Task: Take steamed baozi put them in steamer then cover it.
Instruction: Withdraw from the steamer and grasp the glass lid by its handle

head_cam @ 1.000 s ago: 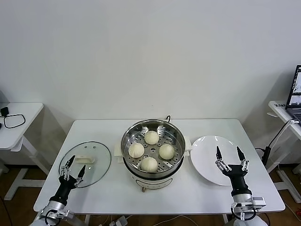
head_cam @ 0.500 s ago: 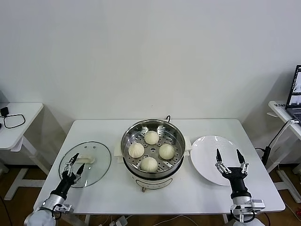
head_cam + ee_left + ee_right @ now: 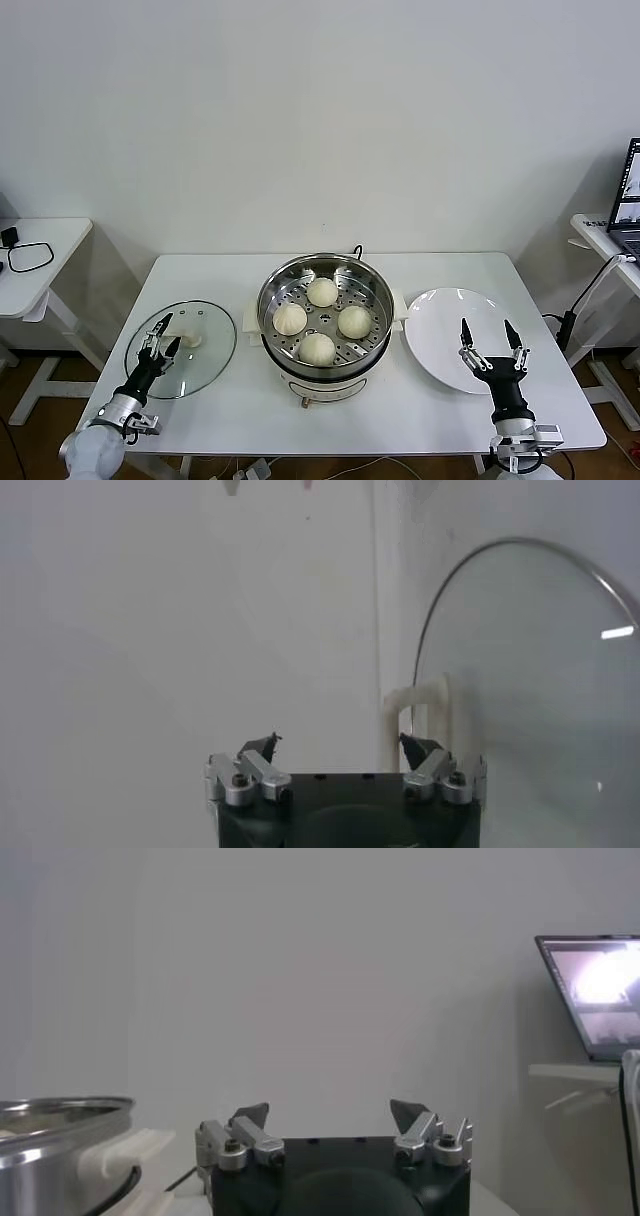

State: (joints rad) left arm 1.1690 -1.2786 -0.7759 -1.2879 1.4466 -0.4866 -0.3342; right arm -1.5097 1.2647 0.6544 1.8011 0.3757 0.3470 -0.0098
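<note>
Hovering by the glass cover's [image 3: 181,348] handle, your left gripper [image 3: 159,341] is spreading its fingers wide; your right gripper [image 3: 491,344], fingers wide too, is idling over the white plate [image 3: 440,320].

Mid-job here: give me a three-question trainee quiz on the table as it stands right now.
1. How many baozi lie in the steamer?
2. True or false: the glass lid covers the steamer.
3. Which gripper is over the lid: A) left gripper B) right gripper?

Key: 1. Four. 2. False; it lies on the table on the robot's left, with the left gripper open over it. 3. A; the right gripper hovers open over the white plate.
</note>
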